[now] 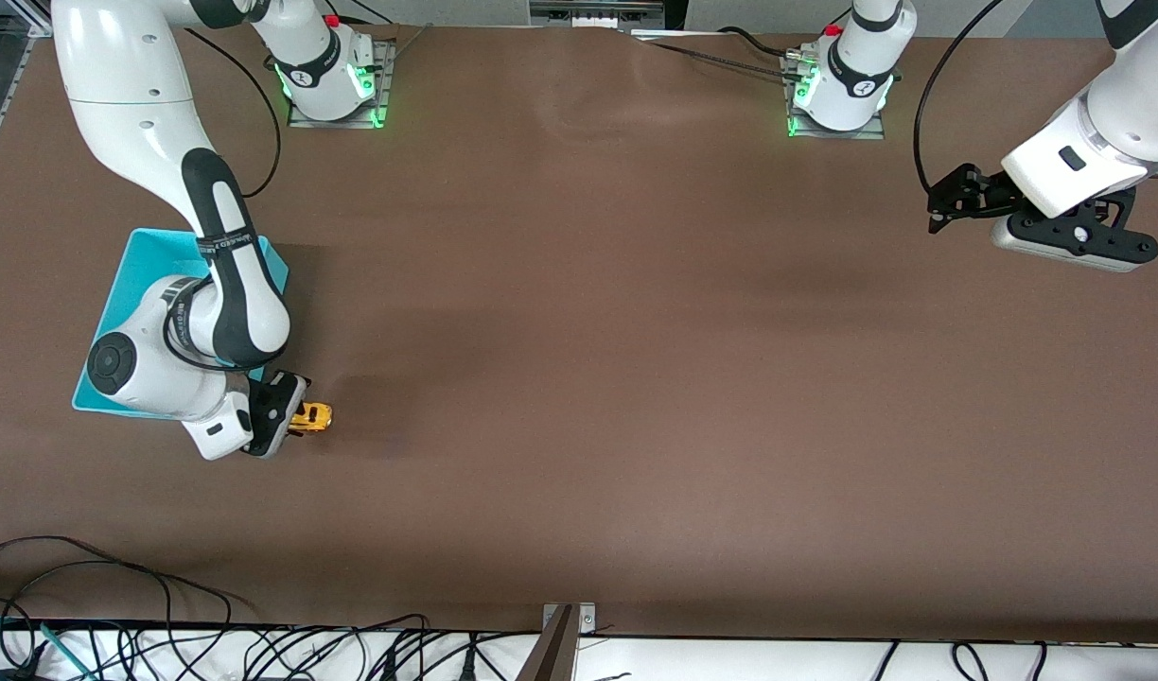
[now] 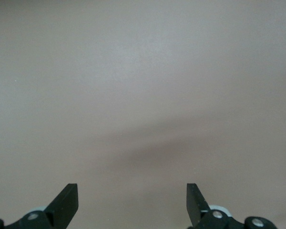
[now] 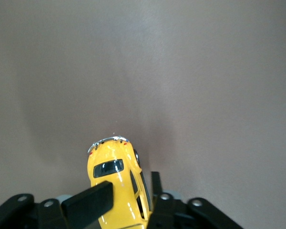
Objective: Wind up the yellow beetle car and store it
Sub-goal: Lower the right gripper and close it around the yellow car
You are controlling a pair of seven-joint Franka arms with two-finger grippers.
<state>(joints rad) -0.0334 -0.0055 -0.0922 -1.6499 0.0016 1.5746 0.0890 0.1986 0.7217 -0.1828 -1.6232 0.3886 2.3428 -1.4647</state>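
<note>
The yellow beetle car [image 1: 314, 416] is tiny, with dark windows, and sits low at the brown table, just off the corner of the turquoise bin [image 1: 149, 265] that lies nearest to the front camera. My right gripper [image 1: 297, 417] is partly open around the car's sides. In the right wrist view the car [image 3: 112, 160] sticks out from between the black fingers [image 3: 88, 202] of this gripper [image 3: 126, 191]. I cannot tell whether its wheels touch the table. My left gripper [image 1: 938, 210] hangs open and empty over the left arm's end of the table; the left wrist view shows it [image 2: 132, 202] over bare table.
The right arm's elbow and wrist cover much of the bin. Cables [image 1: 115, 634] run along the table edge nearest the front camera, with a metal bracket [image 1: 565, 629] at its middle. The two arm bases [image 1: 333, 71] [image 1: 839, 80] stand along the table edge farthest from the front camera.
</note>
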